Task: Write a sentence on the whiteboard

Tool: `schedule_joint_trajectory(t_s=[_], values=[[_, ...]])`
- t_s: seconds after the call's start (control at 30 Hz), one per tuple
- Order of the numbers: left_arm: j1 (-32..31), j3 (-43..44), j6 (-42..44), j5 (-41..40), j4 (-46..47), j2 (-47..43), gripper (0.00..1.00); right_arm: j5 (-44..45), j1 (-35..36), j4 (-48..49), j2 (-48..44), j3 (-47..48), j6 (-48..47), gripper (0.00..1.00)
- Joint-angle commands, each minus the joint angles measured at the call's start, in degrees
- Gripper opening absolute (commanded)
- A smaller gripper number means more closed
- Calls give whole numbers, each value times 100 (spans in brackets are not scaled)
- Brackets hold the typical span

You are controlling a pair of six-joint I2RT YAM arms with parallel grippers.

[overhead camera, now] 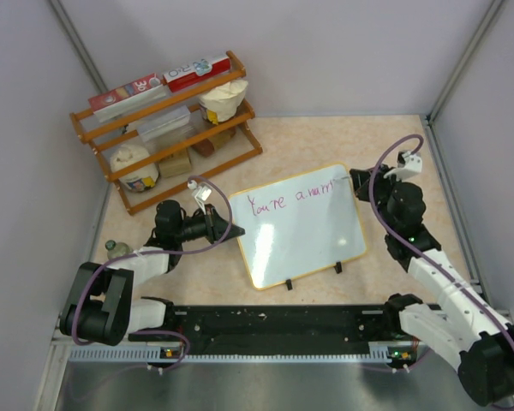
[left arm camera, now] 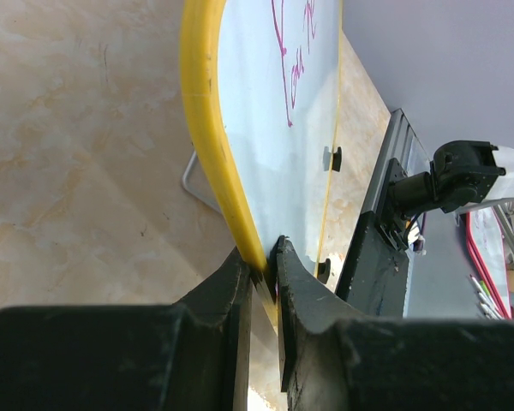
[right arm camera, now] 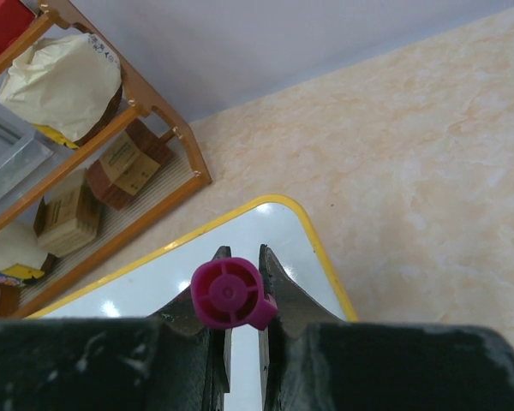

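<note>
The whiteboard [overhead camera: 300, 231] lies tilted on the table, yellow-rimmed, with two black clips on its near edge. Magenta writing [overhead camera: 291, 201] runs along its far part. My left gripper [overhead camera: 231, 229] is shut on the board's left rim; in the left wrist view the jaws [left arm camera: 265, 261] pinch the yellow edge [left arm camera: 206, 128]. My right gripper [overhead camera: 357, 178] is at the board's far right corner, shut on a magenta marker [right arm camera: 229, 295] seen end-on between its fingers. The board's corner [right arm camera: 283, 231] lies right below it. The marker's tip is hidden.
A wooden rack [overhead camera: 167, 128] with boxes, bags and tubs stands at the back left. A small bottle [overhead camera: 111, 248] sits by the left arm. A black rail [overhead camera: 274, 321] runs along the near edge. Grey walls close in the table on three sides.
</note>
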Motion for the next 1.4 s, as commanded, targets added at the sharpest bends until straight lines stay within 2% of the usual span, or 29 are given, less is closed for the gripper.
schedule_joint_trajectory(t_s=[0.0,0.6,1.37], values=[[-5,18,479,-253,141,-51,0,81,-113,8,-203,50,-40,0],[-5,9,479,-262,133,-68,0,11,-192,70,131,-82,-5,0],[-5,9,488,-262,133,-77,0,-33,-192,-352,-211,-364,-146,0]])
